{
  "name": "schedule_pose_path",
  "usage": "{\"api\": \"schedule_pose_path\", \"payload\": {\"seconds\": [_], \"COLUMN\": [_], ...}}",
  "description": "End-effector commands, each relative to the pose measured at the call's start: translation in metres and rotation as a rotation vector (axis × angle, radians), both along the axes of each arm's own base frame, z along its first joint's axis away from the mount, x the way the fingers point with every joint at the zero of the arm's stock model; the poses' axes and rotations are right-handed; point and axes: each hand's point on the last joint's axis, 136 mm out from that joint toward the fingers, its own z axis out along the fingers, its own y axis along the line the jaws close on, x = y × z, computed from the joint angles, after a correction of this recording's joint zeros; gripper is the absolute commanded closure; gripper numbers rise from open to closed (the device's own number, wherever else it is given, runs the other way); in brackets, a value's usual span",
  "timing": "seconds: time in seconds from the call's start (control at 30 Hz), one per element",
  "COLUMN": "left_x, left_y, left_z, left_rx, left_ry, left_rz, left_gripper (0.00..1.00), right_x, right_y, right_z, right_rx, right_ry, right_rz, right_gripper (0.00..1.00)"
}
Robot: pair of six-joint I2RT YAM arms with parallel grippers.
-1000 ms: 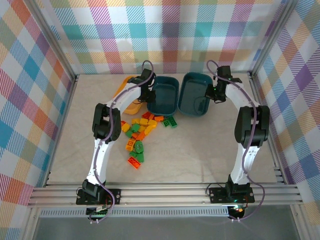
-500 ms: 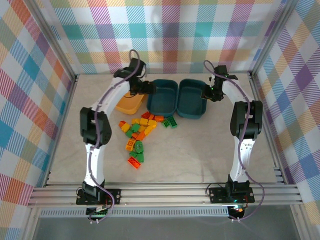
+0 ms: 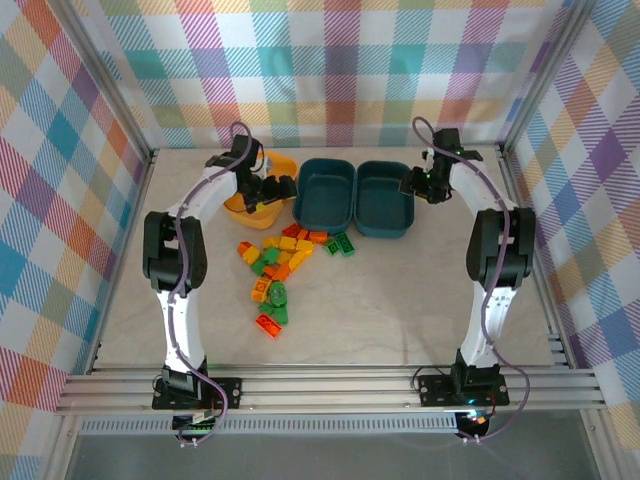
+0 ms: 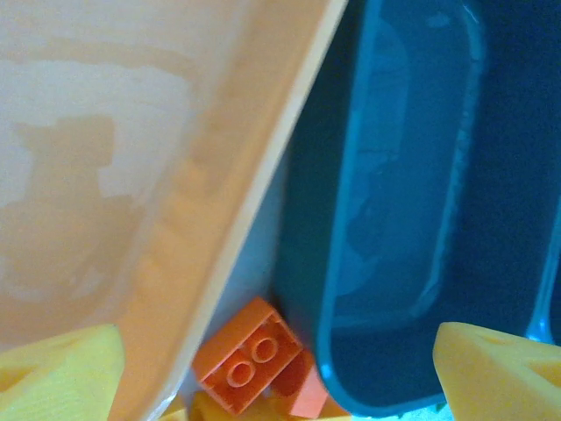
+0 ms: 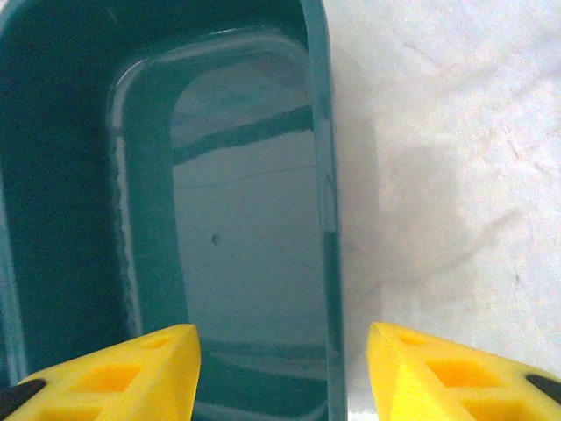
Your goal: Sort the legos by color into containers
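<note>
With the left fingers (image 4: 61, 373) apart at the orange tub (image 4: 175, 219) and the right fingers (image 5: 123, 373) apart over an empty teal tub (image 5: 237, 219), sorting seems unstarted: next, reach the legos (image 3: 280, 262) heaped on the table (image 3: 400, 300) and pinch one.

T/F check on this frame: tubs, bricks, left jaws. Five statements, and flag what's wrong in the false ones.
1. The left dark teal plastic tub and the right dark teal plastic tub sit side by side. True.
2. The right dark teal plastic tub holds green bricks. False: the right wrist view shows its inside bare.
3. The orange-yellow plastic tub stands right of both teal tubs. False: it stands left of them.
4. The left gripper has its jaws clamped on a brick. False: they stand open with nothing between them.
5. The small red-orange, yellow and green studded plastic bricks lie loose on the beige table, nearer the arm bases than the tubs. True.
</note>
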Motion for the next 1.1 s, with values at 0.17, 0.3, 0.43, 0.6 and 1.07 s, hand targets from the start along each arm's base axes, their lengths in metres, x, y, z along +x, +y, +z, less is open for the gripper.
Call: {"api": "schedule_pose_path", "payload": {"seconds": [0.17, 0.3, 0.43, 0.6, 1.07], "left_x": [0.003, 0.008, 0.011, 0.013, -0.141], "left_y": [-0.056, -0.071, -0.081, -0.067, 0.086], "left_z": [0.006, 0.01, 0.023, 0.041, 0.083], "left_rx": [-0.15, -0.177, -0.208, -0.141, 0.041], "left_ry": [-0.001, -0.006, -0.028, -0.074, -0.168], "left_rz": [-0.06, -0.076, -0.075, -0.054, 0.448], "left_gripper": [0.07, 0.07, 0.07, 0.06, 0.0], "right_x": [-0.042, -0.061, -0.08, -0.107, -0.256], "right_y": [-0.004, -0.002, 0.004, 0.025, 0.232], "right_z": [0.029, 0.039, 0.047, 0.057, 0.016], "right_rx": [0.073, 0.092, 0.112, 0.082, -0.047], "right_ry": [-0.064, -0.079, -0.085, -0.099, -0.049], "right_rz": [-0.092, -0.088, -0.079, -0.03, 0.461], "right_gripper": [0.44, 0.43, 0.42, 0.41, 0.36]}}
